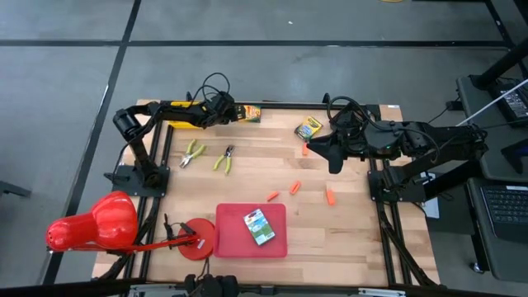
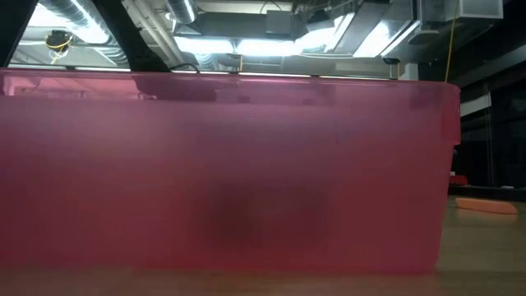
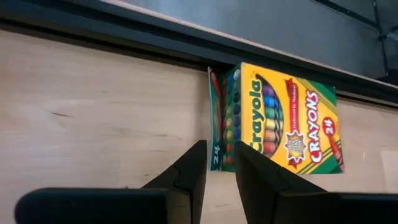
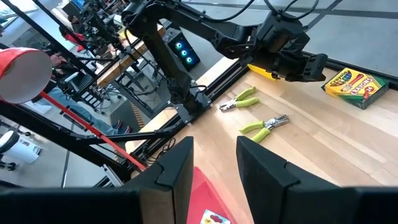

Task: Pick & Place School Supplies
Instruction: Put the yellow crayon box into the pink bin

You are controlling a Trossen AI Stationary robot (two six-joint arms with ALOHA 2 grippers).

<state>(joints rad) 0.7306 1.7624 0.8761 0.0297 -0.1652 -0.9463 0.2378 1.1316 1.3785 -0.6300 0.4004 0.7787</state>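
Observation:
A yellow-green crayon box (image 1: 252, 113) (image 3: 283, 121) lies flat at the table's far edge. My left gripper (image 1: 228, 110) (image 3: 221, 163) is open by a narrow gap, with its tips at the box's left end, where a flap (image 3: 214, 118) stands ajar. A second crayon box (image 1: 309, 127) lies farther right. My right gripper (image 1: 318, 148) (image 4: 214, 162) hovers open and empty by an orange stick (image 1: 305, 149). Three more orange sticks (image 1: 295, 187) lie mid-table. Two yellow-green-handled pliers (image 1: 194, 153) (image 1: 224, 158) lie left of centre. A green-white pack (image 1: 259, 226) lies in the red tray (image 1: 231, 239). My left gripper comes slanting down from the table's left at the crayon box's left end (image 3: 224, 155). Its fingertips (image 3: 200, 149) overlap that end in the wrist view. I cannot tell whether they touch it.
A big red cone (image 1: 91, 223) on a red stand (image 1: 196, 239) sits at the near left corner. The tray's red wall (image 2: 230, 173) fills the low view, with an orange stick (image 2: 486, 206) beside it. Bare wood lies between the pliers and the sticks.

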